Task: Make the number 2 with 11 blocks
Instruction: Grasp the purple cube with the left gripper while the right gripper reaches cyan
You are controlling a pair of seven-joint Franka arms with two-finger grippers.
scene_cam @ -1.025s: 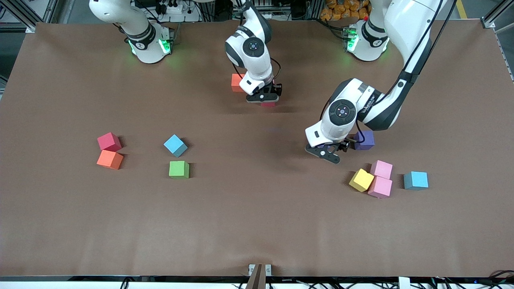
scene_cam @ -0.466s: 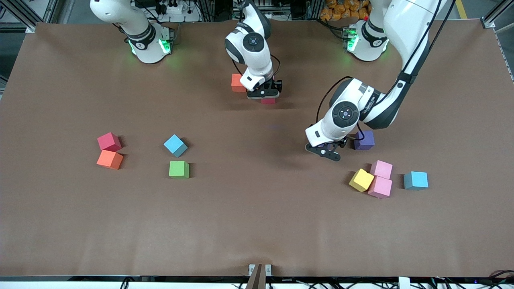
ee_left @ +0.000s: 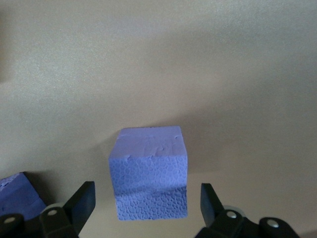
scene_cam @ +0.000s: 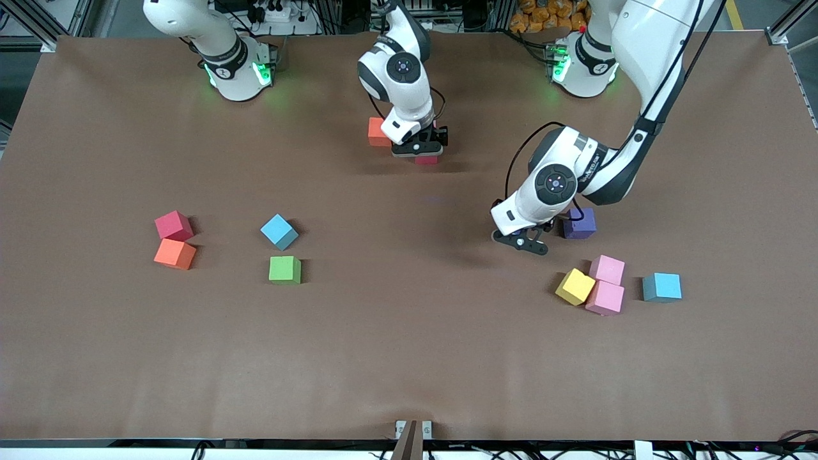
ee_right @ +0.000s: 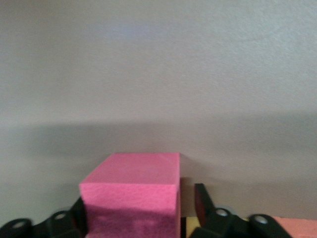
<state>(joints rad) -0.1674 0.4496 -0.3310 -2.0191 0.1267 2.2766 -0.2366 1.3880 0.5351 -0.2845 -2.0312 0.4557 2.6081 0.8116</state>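
Two grippers work low over the table (scene_cam: 409,358). The right gripper (scene_cam: 418,148) straddles a crimson block (scene_cam: 426,160) beside an orange block (scene_cam: 377,131), one finger (ee_right: 202,203) standing slightly off it. The left gripper (scene_cam: 521,241), fingers spread and empty, frames a purple block (ee_left: 148,173); at its four o'clock cluster yellow and pink blocks (scene_cam: 591,284).

More than eleven foam blocks, a few starting to form the number 2. Orange (scene_cam: 376,131), yellow and crimson (scene_cam: 426,160) farthest back mid-table; crimson (scene_cam: 173,225), orange (scene_cam: 174,253), light blue (scene_cam: 278,230) and green (scene_cam: 284,269) toward the right arm's end. Two purple, yellow (scene_cam: 575,286), two touching pink (scene_cam: 606,269) (scene_cam: 604,298) and light blue (scene_cam: 662,287) toward the left arm's end.
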